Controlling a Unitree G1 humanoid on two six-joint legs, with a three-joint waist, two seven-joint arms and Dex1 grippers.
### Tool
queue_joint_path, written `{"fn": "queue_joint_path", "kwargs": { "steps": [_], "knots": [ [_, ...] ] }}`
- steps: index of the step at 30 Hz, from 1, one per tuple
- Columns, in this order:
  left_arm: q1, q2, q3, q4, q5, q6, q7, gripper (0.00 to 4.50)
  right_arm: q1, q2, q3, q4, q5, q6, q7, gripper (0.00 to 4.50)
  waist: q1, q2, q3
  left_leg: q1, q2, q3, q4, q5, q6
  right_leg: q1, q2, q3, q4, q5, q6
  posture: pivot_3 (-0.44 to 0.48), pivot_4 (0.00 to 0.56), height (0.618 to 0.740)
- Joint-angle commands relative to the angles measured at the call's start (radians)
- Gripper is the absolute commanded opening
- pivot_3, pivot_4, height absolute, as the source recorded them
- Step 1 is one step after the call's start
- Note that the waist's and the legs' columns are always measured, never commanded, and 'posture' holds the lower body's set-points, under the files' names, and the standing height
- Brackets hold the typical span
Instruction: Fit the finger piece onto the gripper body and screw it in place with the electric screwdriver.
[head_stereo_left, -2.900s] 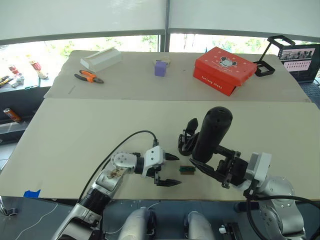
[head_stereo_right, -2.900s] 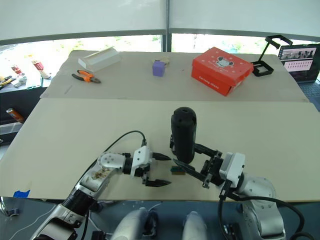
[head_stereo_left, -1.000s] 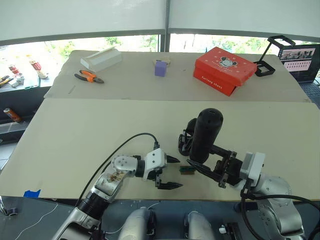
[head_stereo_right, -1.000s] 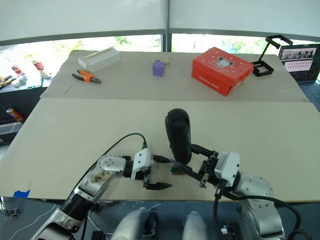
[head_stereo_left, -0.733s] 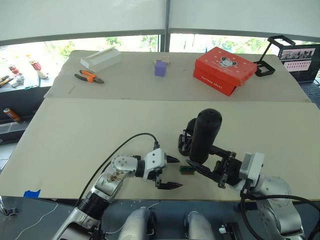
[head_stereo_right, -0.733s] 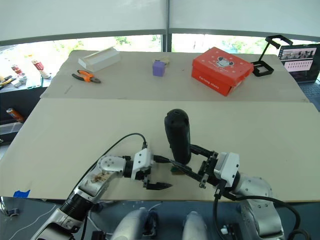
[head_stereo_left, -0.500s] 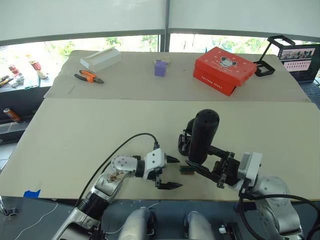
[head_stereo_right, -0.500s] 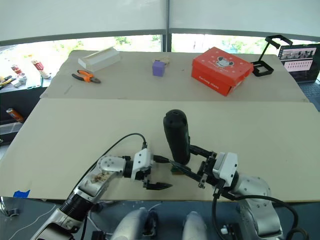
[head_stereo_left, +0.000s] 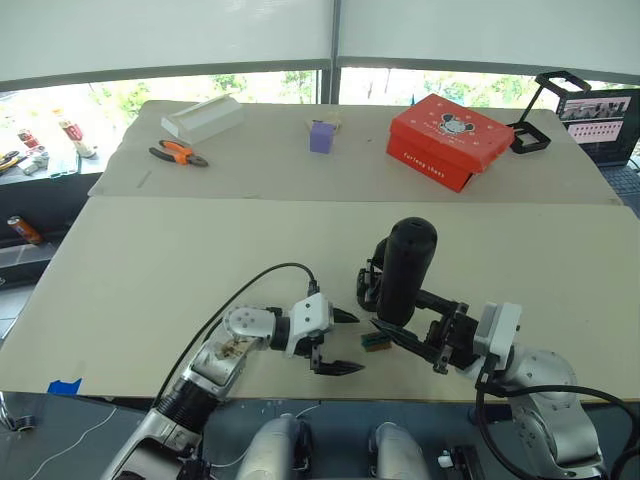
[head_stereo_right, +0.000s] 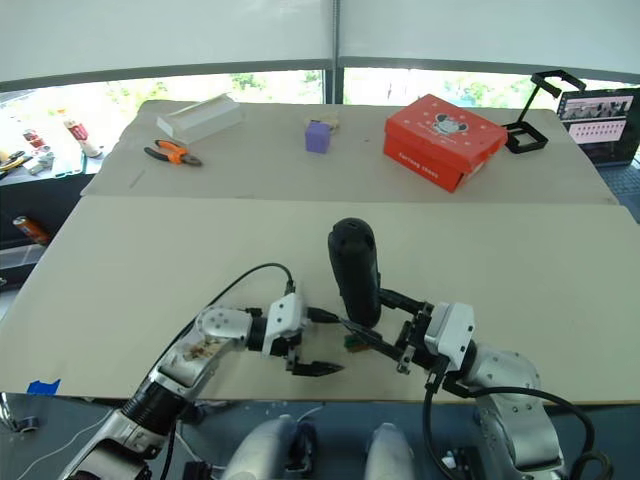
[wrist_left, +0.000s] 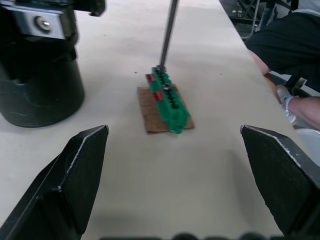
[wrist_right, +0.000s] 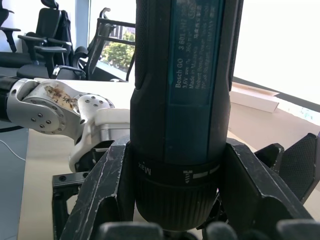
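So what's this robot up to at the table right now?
Its right gripper holds the electric screwdriver upright, with the thin metal bit resting on a small green block that lies on a brown scrap on the table. The left gripper waits open beside the block, touching nothing. The gripper body stands just behind the screwdriver.

The electric screwdriver (head_stereo_left: 404, 268) hides most of the gripper body (head_stereo_left: 371, 284) behind it.
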Motion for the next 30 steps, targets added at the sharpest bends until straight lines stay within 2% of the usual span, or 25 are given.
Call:
{"fn": "queue_joint_path", "kwargs": {
  "steps": [1,30],
  "knots": [
    [-0.003,-0.008,-0.003,0.01,-0.002,-0.02,-0.002,4.5,0.001,-0.007,-0.013,-0.044,0.038,-0.027,0.003,1.94,0.001,0.0,0.0,0.0,0.0,0.0,0.0,0.0,0.0,0.0,0.0,0.0,0.0,0.0,0.0,0.0,0.15,0.74],
    [0.012,-0.006,-0.005,0.021,0.001,-0.043,0.001,4.5,0.019,-0.038,-0.022,-0.07,0.134,0.012,-0.008,1.94,0.002,0.0,0.0,0.0,0.0,0.0,0.0,0.0,0.0,0.0,0.0,0.0,0.0,0.0,0.0,0.0,0.15,0.74]
  ]
}}
